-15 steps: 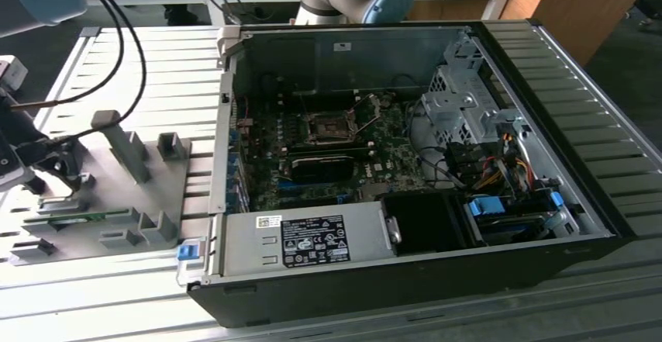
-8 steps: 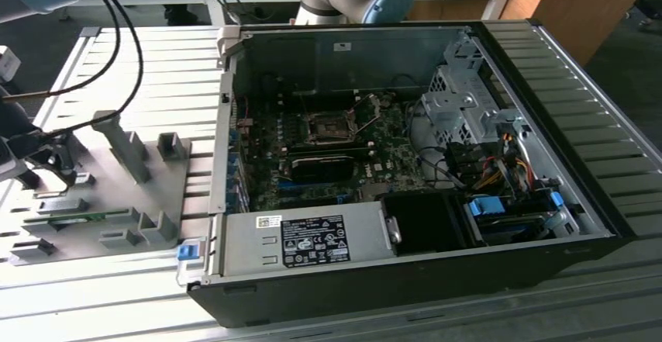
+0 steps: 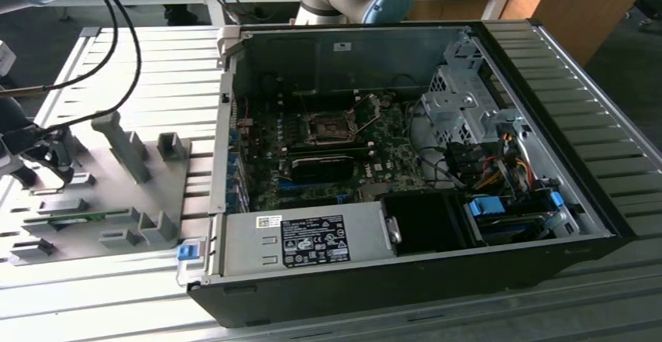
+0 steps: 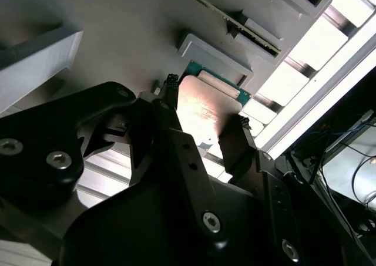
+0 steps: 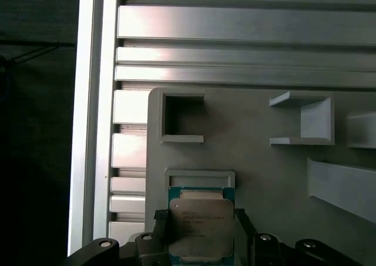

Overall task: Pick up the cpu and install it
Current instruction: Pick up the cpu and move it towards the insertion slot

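1. The cpu (image 5: 202, 226) lies flat with its metal top up in a shallow pocket near one edge of the grey tray (image 5: 258, 154). The pocket's raised lip (image 5: 200, 177) meets one end of the chip, probably so that it sits in a known spot and heading for pick-up.
2. The gripper (image 4: 205, 116) hangs over that pocket of the tray, closed onto the cpu but still wide. In both wrist views a dark fingertip (image 4: 236, 141) lies against each of two opposite edges. Holding it by the edges likely spares the top and the contact side.
3. The chip's end is at the lip, so it looks not yet lifted off the tray.
4. The computer case (image 3: 414, 280) lies open beside the tray, on the exterior view's right. Its socket (image 3: 333, 130) is bare, so the install is not yet done.
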You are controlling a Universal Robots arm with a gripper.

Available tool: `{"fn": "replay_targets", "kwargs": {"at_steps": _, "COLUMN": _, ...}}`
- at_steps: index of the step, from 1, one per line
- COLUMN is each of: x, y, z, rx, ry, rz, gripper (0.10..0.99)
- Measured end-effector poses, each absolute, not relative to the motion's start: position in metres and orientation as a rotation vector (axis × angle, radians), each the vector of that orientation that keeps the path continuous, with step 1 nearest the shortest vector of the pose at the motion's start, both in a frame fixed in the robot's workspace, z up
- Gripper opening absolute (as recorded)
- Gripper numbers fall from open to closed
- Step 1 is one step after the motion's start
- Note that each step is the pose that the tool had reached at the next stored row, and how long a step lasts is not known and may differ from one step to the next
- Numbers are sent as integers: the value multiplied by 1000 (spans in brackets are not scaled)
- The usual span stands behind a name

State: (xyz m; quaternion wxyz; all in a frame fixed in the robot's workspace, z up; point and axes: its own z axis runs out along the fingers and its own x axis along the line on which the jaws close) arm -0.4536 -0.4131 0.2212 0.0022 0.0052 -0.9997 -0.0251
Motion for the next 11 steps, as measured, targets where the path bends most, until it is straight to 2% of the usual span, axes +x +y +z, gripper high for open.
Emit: {"fn": "replay_targets", "kwargs": {"at_steps": 11, "x": -454, "y": -413, "z": 226, "rx": 16, "ry": -3136, "rz": -81, "gripper": 529}}
